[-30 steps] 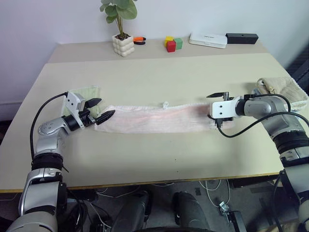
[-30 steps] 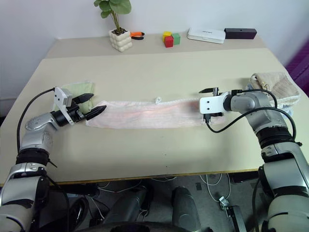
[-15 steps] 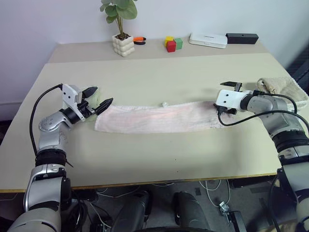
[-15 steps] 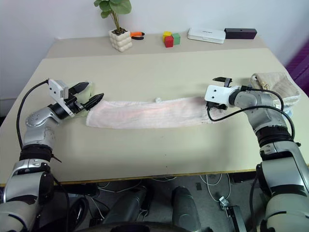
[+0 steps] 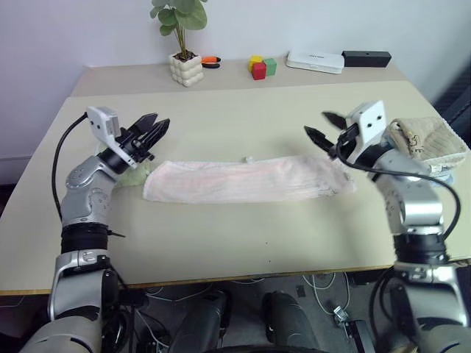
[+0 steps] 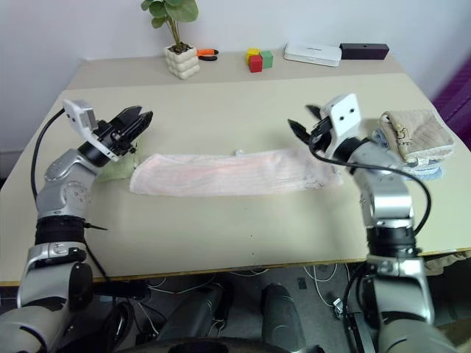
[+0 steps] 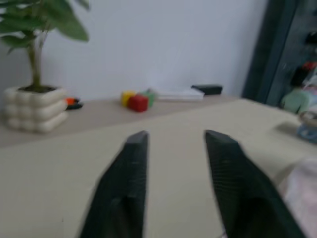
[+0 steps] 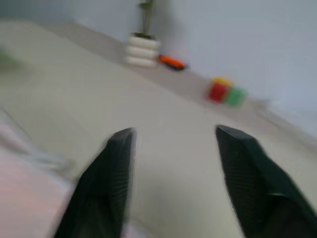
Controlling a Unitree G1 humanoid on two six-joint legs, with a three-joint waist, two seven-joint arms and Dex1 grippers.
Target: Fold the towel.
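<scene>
Left eye view, towel point(image 5: 246, 179): a pale pink, fluffy strip with a whitish edge lies flat and lengthwise across the middle of the beige table point(image 5: 243, 235), folded into a long narrow band, its right end slightly rumpled.
Left eye view, my left gripper point(image 5: 156, 129): raised above the table beside the towel's left end, clear of the cloth, fingers parted by a narrow gap, nothing held.
Left eye view, my right gripper point(image 5: 321, 126): lifted above the towel's right end, fingers apart, empty.
Left eye view, neighbours: a light green cloth point(image 5: 131, 173) peeks out under my left wrist; a beige folded towel point(image 5: 425, 141) with a printed mark sits at the table's right edge.
Right eye view, back of table: potted plant point(image 6: 179, 44), an orange tool point(image 6: 208, 52), yellow, red and green blocks point(image 6: 257, 59), a white box point(image 6: 312, 53) and a black box point(image 6: 365, 50).
Left wrist view, my fingers point(image 7: 129, 188): two black fingers stand apart with bare tabletop between them; the plant pot point(image 7: 35, 108) and coloured blocks point(image 7: 138, 99) lie beyond, and a pink corner of the towel shows at the edge.
Right wrist view, my fingers point(image 8: 106, 188): spread wide over the table, nothing gripped; blurred pink cloth lies beside one finger.
</scene>
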